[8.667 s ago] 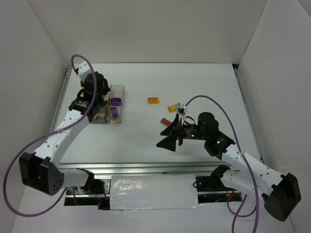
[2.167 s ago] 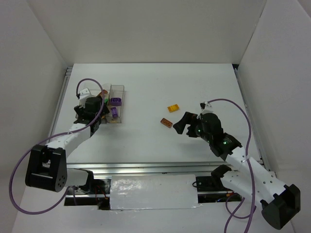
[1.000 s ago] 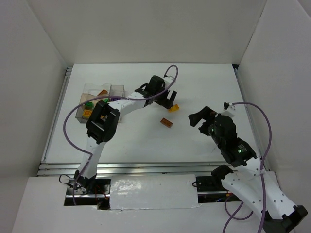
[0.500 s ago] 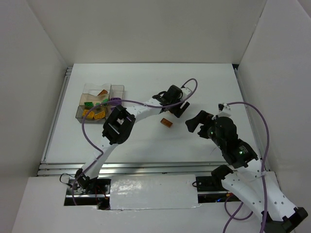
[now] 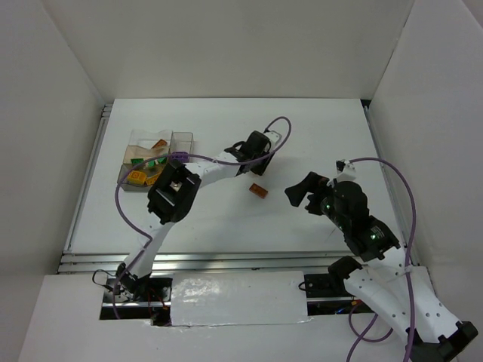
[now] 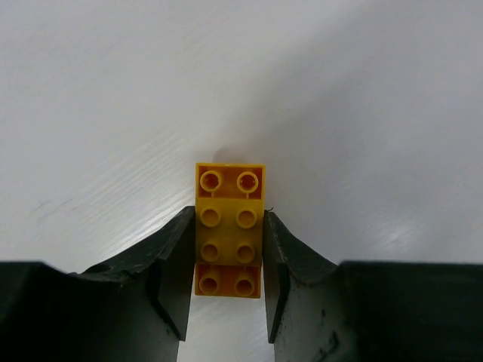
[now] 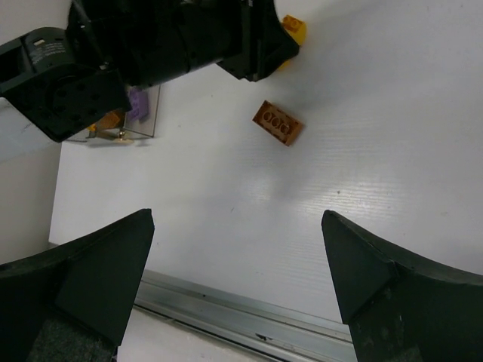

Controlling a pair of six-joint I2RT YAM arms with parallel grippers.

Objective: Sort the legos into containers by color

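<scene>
We see a yellow-orange plastic brick, two studs wide and four long, held just over the white worktop with its studs toward the wrist camera. The pair of studs farthest from the wrist camera sits in a slightly darker orange patch. The stud tops show plain rings, and any mark on them is too small to read.

The left gripper has its two black fingers pressed against the long sides of this brick, so it is closed on it. It is near the middle of the worktop, a little toward the far edge.

A brown plastic brick with the three hollow tubes of its underside showing (seen best from the right wrist) lies tilted just on the near side of it, apart from both arms.

The right gripper hangs above the worktop to the right of the brown brick, its fingers spread wide with nothing between them.

The clear plastic bins stand near the left edge toward the far corner. They hold green, orange and purple pieces.
</scene>
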